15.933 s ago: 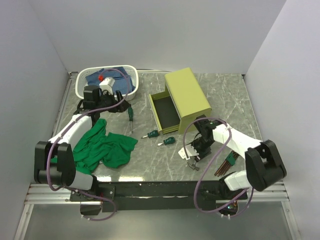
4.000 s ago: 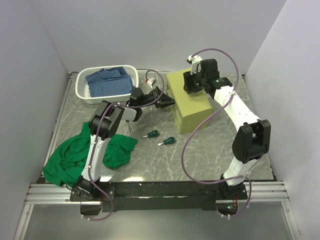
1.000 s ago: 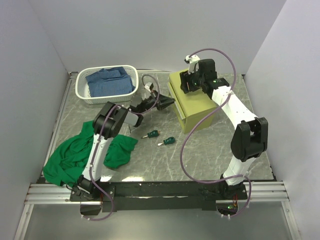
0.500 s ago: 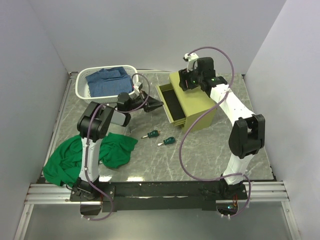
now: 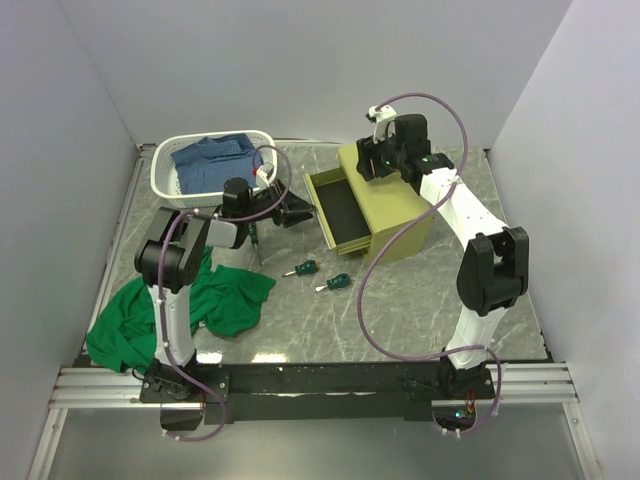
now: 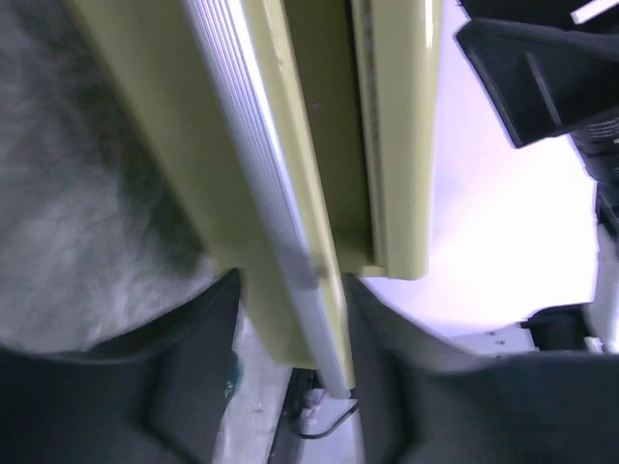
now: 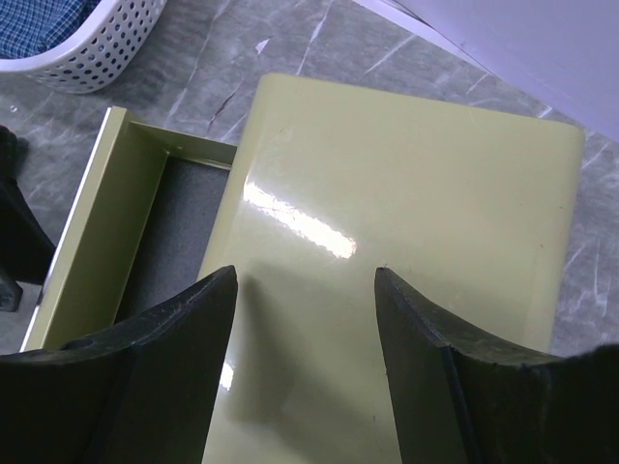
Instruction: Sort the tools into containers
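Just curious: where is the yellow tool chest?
Overhead view: the tool chest sits right of centre at the table's back, its drawer open toward the left claw.

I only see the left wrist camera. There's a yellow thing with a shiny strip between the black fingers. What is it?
Observer: That's the front of a drawer, pulled out of the tool chest.
Operator: Is anything inside?
Observer: No tool shows in the part pulled out.
Operator: Where are the tools?
Observer: A stubby screwdriver and a second one lie on the table, nearer the drawer than the arms' bases.
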`<act>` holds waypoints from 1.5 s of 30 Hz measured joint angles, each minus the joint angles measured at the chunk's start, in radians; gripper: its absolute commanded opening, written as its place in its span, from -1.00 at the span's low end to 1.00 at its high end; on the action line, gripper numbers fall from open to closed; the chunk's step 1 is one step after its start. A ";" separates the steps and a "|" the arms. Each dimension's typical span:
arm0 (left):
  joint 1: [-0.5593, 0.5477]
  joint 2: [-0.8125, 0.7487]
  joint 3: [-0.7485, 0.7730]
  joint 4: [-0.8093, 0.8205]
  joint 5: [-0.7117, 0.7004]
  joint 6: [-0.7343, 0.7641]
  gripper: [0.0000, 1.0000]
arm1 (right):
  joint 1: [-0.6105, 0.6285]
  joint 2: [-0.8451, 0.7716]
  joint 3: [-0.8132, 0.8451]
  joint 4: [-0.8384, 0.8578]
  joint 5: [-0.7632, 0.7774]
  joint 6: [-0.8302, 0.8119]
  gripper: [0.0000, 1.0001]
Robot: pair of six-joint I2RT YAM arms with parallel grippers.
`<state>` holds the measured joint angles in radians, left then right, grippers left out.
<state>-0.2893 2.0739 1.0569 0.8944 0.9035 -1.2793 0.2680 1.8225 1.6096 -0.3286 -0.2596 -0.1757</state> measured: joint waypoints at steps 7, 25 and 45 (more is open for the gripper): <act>0.050 -0.122 0.000 -0.292 0.002 0.230 0.52 | 0.000 0.000 -0.002 0.006 -0.005 0.000 0.37; 0.098 -0.308 0.187 -1.231 -0.653 0.854 0.31 | -0.004 0.019 0.022 0.009 -0.037 0.021 0.40; 0.063 -0.093 0.301 -1.266 -0.837 0.953 -0.98 | -0.004 0.019 0.021 0.011 -0.044 0.026 0.41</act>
<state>-0.2268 1.9804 1.3579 -0.3721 0.0662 -0.3260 0.2638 1.8412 1.6306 -0.3180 -0.3038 -0.1501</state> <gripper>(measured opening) 0.128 0.703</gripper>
